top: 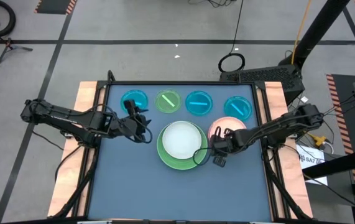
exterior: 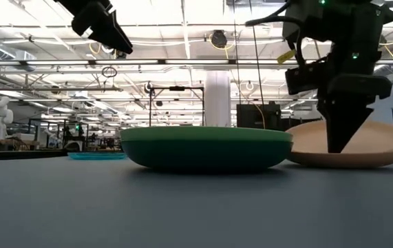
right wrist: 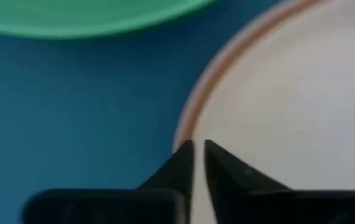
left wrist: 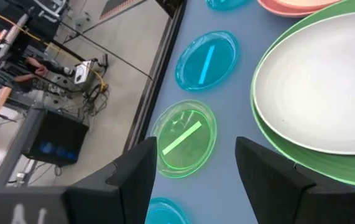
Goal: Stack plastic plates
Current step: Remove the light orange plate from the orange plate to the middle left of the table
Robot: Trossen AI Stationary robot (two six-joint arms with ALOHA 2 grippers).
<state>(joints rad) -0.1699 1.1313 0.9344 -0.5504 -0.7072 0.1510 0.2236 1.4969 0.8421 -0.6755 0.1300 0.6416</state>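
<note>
A stack of large plates stands mid-table: a pale plate (top: 180, 138) in a light green one (top: 165, 155), over a dark green one (exterior: 206, 155). To its right a cream plate (top: 228, 127) sits nested in a pink one (exterior: 351, 160). Along the far side lie small translucent plates: cyan (top: 134, 99), lime (top: 168, 101), cyan (top: 198, 102), cyan (top: 238, 107). My left gripper (top: 143, 124) (left wrist: 193, 155) hovers open between the lime plate (left wrist: 183, 140) and the stack, touching nothing. My right gripper (top: 216, 149) (right wrist: 196, 146) is shut at the cream plate's near-left rim. My right gripper is over the rim (right wrist: 186, 134) of the cream plate on its near-left side, not yet pinching it. It comes from above, pointing down (exterior: 338, 145). The plate still rests in the pink one.
Bare blue mat (top: 165, 193) fills the near half of the table. Wooden side rails (top: 84, 124) border the mat. The green stack stands close to the left of the pink and cream pair.
</note>
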